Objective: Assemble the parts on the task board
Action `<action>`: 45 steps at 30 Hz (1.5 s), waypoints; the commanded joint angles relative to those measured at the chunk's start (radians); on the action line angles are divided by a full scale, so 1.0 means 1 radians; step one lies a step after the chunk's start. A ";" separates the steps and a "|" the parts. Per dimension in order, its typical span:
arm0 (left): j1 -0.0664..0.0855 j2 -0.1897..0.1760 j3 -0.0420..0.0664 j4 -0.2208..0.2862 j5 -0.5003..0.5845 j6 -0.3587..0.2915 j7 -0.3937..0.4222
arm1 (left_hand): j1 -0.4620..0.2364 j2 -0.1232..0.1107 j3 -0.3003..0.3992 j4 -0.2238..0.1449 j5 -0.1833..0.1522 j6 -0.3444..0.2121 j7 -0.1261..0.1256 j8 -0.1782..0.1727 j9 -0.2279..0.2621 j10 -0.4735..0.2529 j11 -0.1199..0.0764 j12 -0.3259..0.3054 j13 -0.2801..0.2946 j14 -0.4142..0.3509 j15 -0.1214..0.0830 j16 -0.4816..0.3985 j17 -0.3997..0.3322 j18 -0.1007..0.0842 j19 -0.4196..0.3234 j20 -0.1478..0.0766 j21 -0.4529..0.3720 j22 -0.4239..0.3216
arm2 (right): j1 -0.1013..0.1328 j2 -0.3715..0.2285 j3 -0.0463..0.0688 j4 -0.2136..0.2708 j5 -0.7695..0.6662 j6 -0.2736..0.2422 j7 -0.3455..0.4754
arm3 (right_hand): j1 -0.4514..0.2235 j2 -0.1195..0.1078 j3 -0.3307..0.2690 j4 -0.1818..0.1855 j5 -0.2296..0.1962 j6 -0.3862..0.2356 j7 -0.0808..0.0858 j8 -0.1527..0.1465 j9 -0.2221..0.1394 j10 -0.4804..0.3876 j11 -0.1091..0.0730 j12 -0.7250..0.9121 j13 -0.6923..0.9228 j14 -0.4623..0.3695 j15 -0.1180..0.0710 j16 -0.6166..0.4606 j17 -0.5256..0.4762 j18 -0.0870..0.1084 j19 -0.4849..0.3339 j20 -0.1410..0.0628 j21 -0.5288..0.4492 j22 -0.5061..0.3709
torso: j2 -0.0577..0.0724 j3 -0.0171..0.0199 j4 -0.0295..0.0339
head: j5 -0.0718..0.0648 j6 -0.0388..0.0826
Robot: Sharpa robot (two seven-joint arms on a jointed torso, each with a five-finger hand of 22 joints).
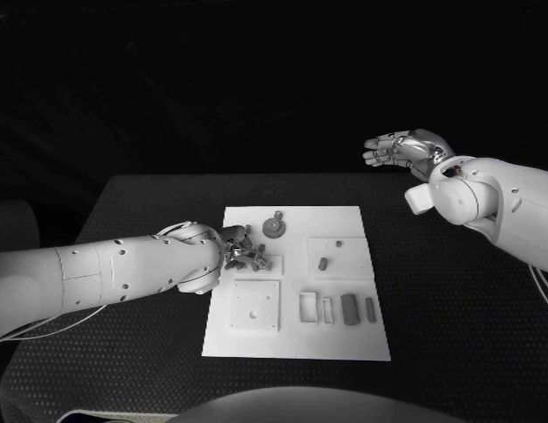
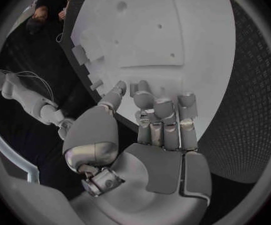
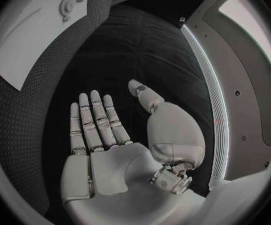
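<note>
The task board (image 1: 297, 291) runs lengthwise near-to-far; the left hand (image 1: 240, 249) curls over a part (image 1: 257, 259), grip unclear; the right hand (image 1: 405, 150) hovers released.

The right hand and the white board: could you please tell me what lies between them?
In the head view, just bare black table lies between the raised right hand and the board.
</note>
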 commanded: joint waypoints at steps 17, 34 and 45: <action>0.000 0.007 0.000 -0.005 -0.024 0.001 -0.008 | 0.009 0.061 -0.016 -0.002 0.001 -0.006 0.002 -0.015 -0.005 0.001 0.010 -0.005 -0.003 -0.004 0.003 -0.004 -0.002 0.011 -0.003 -0.120 -0.007 0.011 | 0.000 -0.001 0.001 0.004 0.000 0.017 0.007 | -0.013 0.004 -0.004 0.008 0.007 -0.002 0.028 0.003 -0.002 0.009 -0.001 -0.008 0.001 -0.005 0.006 -0.005 -0.002 -0.019 -0.006 -0.001 -0.006 0.004 | -0.001 -0.0007 0.0008 | -0.003 -0.001; 0.000 0.005 0.001 -0.001 0.012 -0.004 0.003 | 0.138 0.156 -0.014 -0.061 0.072 0.006 0.005 -0.026 -0.005 0.002 0.014 -0.005 -0.006 -0.004 0.007 -0.004 -0.005 0.004 -0.004 -0.118 -0.007 0.017 | 0.000 0.000 0.001 0.005 0.001 0.023 0.007 | -0.016 0.007 -0.004 0.011 0.010 -0.002 0.029 0.003 -0.003 0.010 0.000 -0.010 0.002 -0.006 0.006 -0.005 -0.002 -0.019 -0.007 -0.001 -0.007 0.006 | -0.001 -0.0008 0.0009 | -0.002 -0.003; 0.000 -0.004 0.005 0.008 0.029 -0.013 0.007 | 0.148 0.199 -0.047 -0.059 0.046 0.011 0.001 -0.019 0.013 0.000 0.011 -0.006 -0.008 -0.005 0.006 -0.004 -0.007 0.001 -0.007 -0.116 -0.009 0.016 | -0.005 0.002 0.001 0.004 0.001 0.024 0.008 | -0.018 0.008 -0.004 0.012 0.011 -0.002 0.030 0.003 -0.003 0.010 0.000 -0.012 0.001 -0.006 0.006 -0.006 -0.002 -0.020 -0.008 -0.001 -0.007 0.007 | 0.000 -0.0011 0.0002 | -0.003 -0.002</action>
